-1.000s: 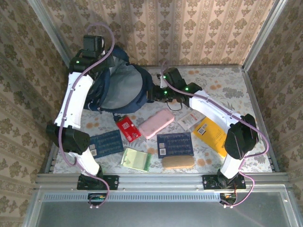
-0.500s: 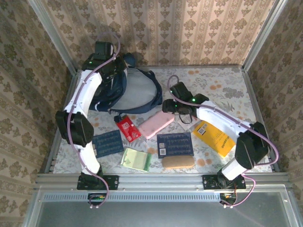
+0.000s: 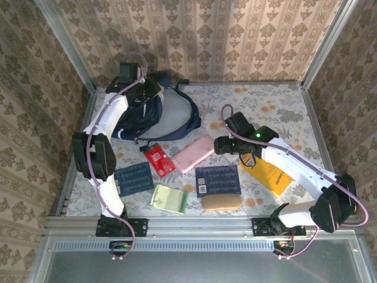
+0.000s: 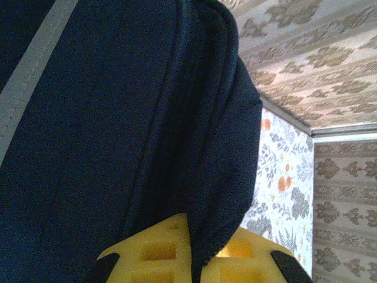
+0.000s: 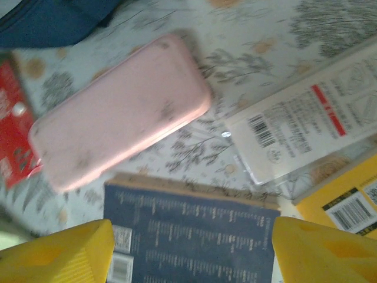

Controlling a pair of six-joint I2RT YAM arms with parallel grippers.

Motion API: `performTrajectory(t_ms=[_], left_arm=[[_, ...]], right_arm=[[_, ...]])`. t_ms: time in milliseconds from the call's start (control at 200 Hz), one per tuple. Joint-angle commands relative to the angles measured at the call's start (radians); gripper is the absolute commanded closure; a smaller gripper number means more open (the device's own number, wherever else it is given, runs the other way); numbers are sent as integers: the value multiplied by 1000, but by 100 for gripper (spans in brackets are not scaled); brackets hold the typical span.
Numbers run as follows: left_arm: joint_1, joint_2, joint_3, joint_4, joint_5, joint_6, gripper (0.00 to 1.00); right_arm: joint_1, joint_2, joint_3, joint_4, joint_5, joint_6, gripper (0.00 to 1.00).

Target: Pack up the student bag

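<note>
**A:** Where is the bag?

**B:** The student bag (image 3: pixel 162 112) lies at the far left of the worktop (image 3: pixel 283 100). The left pincer (image 4: pixel 203 256) is pressed together on a fold of its navy edge.

**A:** And the other arm?

**B:** The right pincer (image 5: pixel 188 259) hangs spread above the pink case (image 5: pixel 118 124) and a navy booklet (image 5: pixel 194 236), holding nothing.

**A:** What might fail?

**B:** The pinched fold looks thin. If it slips, the opening would likely sag shut. An off-centre descent might nip the booklet with the case, or shove the case aside.
</note>
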State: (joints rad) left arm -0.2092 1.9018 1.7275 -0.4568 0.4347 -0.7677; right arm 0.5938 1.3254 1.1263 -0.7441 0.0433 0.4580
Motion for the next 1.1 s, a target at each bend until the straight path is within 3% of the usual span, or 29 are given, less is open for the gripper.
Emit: performTrajectory(t_ms=[0, 115, 260, 380, 645, 1095], left_arm=[[10, -54, -50, 20, 22, -11, 100], [17, -81, -93, 27, 8, 2, 100], [35, -84, -112, 52, 46, -36, 100], [46, -82, -114, 46, 64, -41, 100], [66, -102, -126, 44, 60, -31, 100], [89, -99, -139, 71, 97, -59, 100]], right_arm=[[45, -17, -51, -15, -166, -197, 28], [159, 25, -74, -81, -233, -395, 27], [399, 58, -138, -154, 11, -796, 21], [420, 90, -195, -154, 37, -944, 18], [420, -36, -265, -124, -114, -1014, 4], [420, 42, -326, -51, -120, -1020, 1]])
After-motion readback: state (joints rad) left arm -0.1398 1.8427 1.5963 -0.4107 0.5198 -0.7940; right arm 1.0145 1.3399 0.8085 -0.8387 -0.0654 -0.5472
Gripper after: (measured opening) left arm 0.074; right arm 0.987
